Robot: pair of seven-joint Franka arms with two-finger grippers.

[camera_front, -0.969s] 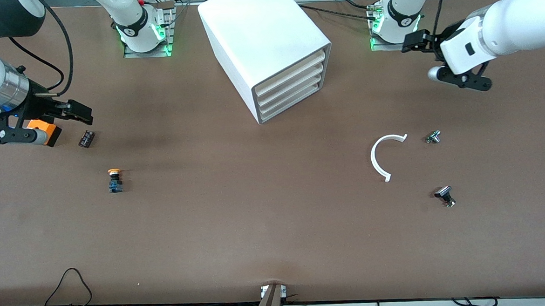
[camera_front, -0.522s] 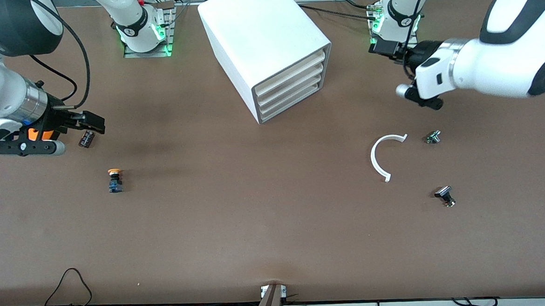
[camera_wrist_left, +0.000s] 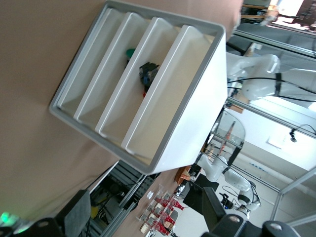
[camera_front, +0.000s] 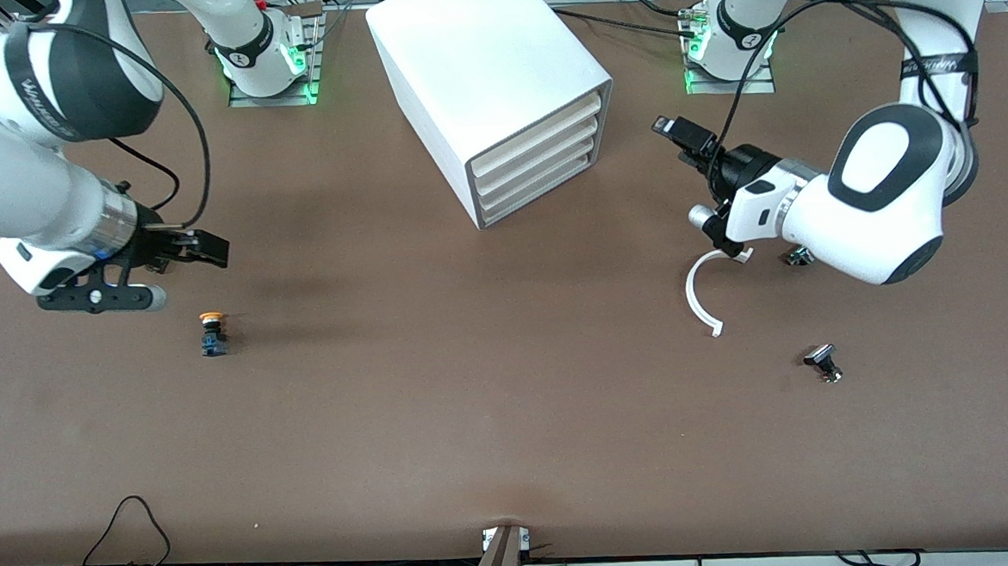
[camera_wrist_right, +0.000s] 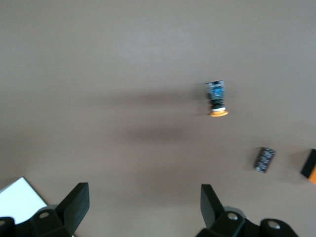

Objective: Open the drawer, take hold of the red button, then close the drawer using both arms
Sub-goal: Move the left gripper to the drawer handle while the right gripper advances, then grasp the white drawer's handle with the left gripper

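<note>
The white cabinet (camera_front: 493, 68) stands at the table's robot side, its four cream drawers (camera_front: 540, 153) all pushed in. The left wrist view looks into the drawer fronts (camera_wrist_left: 111, 116). A dark button (camera_wrist_left: 147, 74) with a bit of red lies inside one of the two middle drawers. My left gripper (camera_front: 680, 144) hovers open in front of the drawers, toward the left arm's end, holding nothing; its fingers (camera_wrist_left: 75, 213) frame the cabinet. My right gripper (camera_front: 198, 247) hangs open and empty over bare table; both fingers (camera_wrist_right: 77, 199) show with only table between.
An orange-capped button (camera_front: 211, 332) (camera_wrist_right: 216, 98) lies near the right gripper. A small black part (camera_wrist_right: 264, 159) and an orange box (camera_wrist_right: 310, 173) lie beside it. A white C-shaped ring (camera_front: 705, 294) and two small metal parts (camera_front: 823, 363) (camera_front: 798, 256) lie under and near the left arm.
Both arms swung in over the table. The left gripper dropped toward the drawer fronts. The right gripper moved toward the orange-capped button and now covers the orange box and black part in the front view.
</note>
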